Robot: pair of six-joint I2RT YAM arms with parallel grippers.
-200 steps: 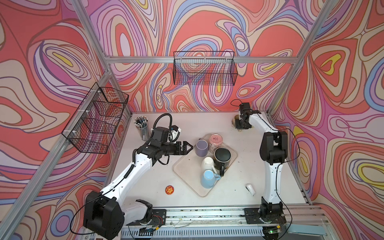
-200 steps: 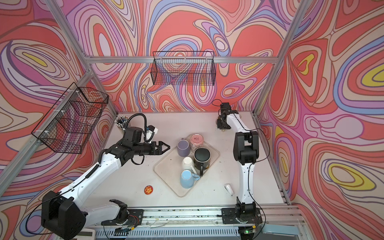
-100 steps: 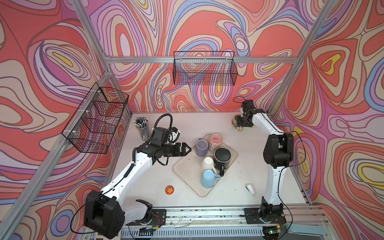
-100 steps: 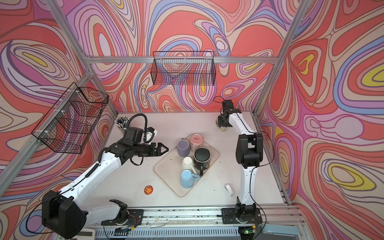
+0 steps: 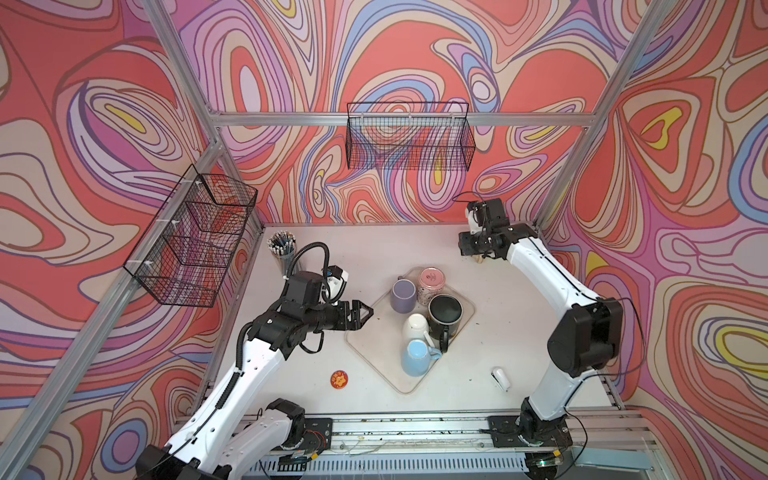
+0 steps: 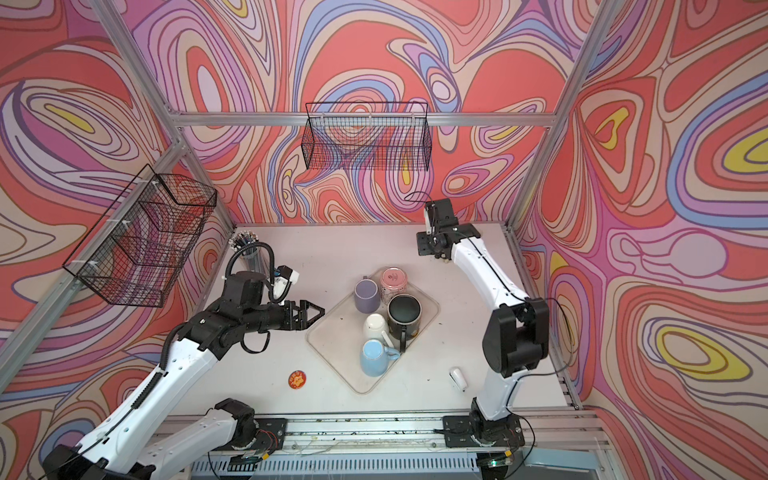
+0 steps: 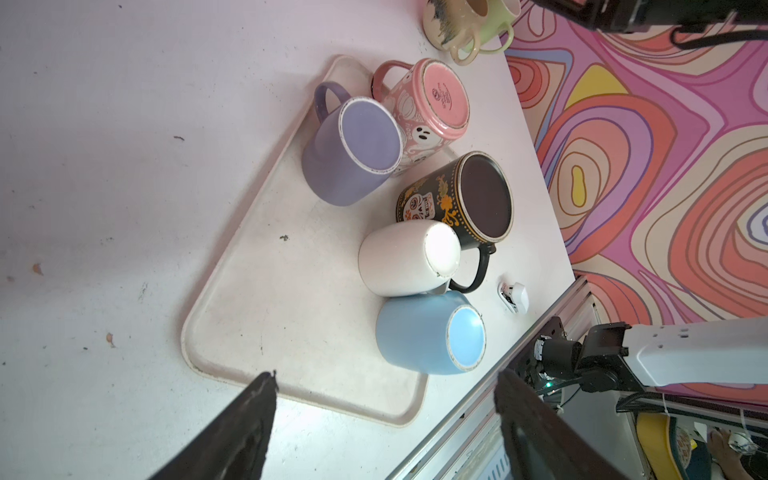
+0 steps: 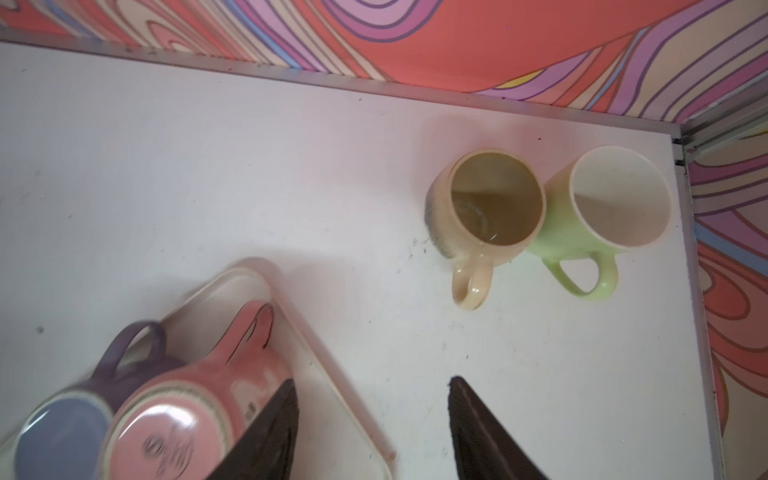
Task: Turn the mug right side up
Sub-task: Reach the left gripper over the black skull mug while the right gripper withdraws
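Several mugs stand upside down on the cream tray [image 5: 374, 328]: purple [image 5: 403, 295], pink [image 5: 431, 282], black [image 5: 445, 311], white [image 5: 415, 328] and light blue [image 5: 415, 357]. In the right wrist view, a cream mug [image 8: 490, 208] and a green mug [image 8: 611, 203] stand upright and touching in the back right corner. My right gripper [image 8: 370, 386] hangs open and empty above the table there, apart from the cream mug; in both top views it [image 5: 473, 247] hides those mugs. My left gripper [image 5: 365, 311] is open and empty at the tray's left edge, pointing at the mugs [image 7: 384, 374].
A cup of pens [image 5: 282, 249] stands at the back left. A red round badge [image 5: 339, 379] and a small white object [image 5: 500, 377] lie near the front. Wire baskets hang on the back wall [image 5: 409, 141] and the left wall [image 5: 195, 241].
My right gripper has opened and lifted away from the cream mug, which stays upright on the table. My left gripper has shifted slightly toward the front.
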